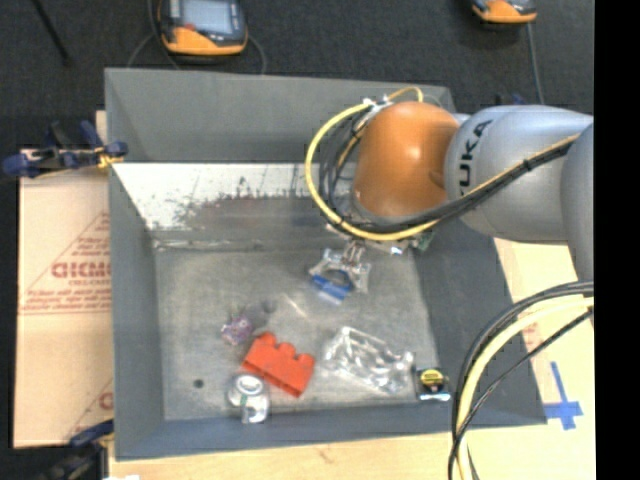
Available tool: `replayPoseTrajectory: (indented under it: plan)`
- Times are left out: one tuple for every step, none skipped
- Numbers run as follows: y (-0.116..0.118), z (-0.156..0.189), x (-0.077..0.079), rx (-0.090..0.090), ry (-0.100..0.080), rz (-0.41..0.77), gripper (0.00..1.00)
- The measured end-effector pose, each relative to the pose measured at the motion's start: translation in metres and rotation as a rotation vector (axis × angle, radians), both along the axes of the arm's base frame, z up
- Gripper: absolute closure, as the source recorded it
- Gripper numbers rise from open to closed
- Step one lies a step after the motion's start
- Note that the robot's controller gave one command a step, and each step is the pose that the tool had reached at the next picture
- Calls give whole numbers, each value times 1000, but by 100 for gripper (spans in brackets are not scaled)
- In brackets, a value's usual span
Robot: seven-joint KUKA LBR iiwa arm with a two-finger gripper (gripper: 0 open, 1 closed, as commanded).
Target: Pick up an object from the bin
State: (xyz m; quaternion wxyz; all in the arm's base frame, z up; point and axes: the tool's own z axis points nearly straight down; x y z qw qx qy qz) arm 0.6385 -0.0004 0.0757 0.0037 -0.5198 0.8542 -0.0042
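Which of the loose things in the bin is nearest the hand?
The small blue piece, right by the hand. The red toy brick, purple bit and crumpled clear plastic lie farther off.

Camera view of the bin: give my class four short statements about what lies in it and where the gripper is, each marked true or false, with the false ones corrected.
1. The red brick lies in the part of the bin nearest the view's lower edge. True.
2. The gripper is over the red brick. False: it is over a small blue thing nearer the bin's middle.
3. A crumpled clear plastic thing lies to the right of the red brick. True.
4. The small purple thing lies on top of the red brick. False: it lies on the bin's floor, up and to the left of the brick.
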Motion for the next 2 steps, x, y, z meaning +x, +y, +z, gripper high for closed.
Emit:
replayPoseTrajectory:
  plan:
    - [21, 86, -29, 8, 0, -172, 100]
    - [5, 170, -12, 5, -4, -171, 100]
